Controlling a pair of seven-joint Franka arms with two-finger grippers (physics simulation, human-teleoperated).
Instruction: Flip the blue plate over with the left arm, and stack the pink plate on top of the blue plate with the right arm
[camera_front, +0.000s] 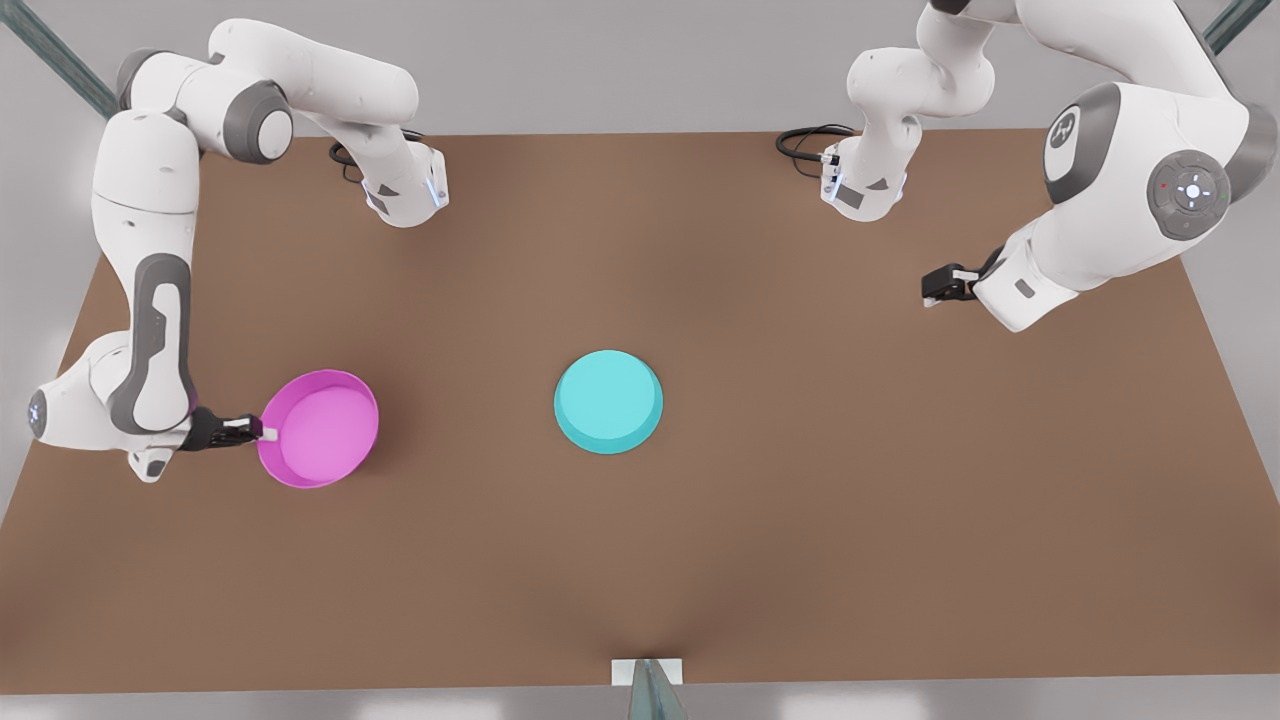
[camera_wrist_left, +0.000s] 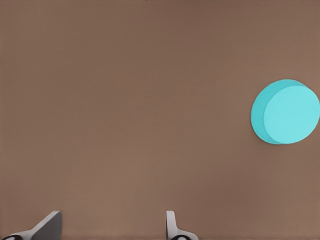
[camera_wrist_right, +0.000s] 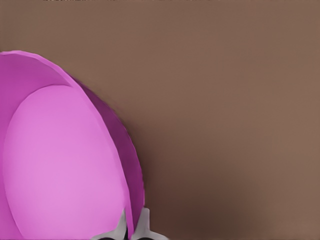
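We list: round turquoise plastic blue plate, underside up, mid-table; round magenta plastic pink plate, rim pinched by right gripper; left gripper wide open, well apart.

Right wrist view: pink plate cut off by frame edge, only part of rim and floor visible. Right gripper fingertips just enter frame; body out of view. Left wrist view: left gripper fingers cropped the same way. Front view: blue plate upside down, inner floor hidden.
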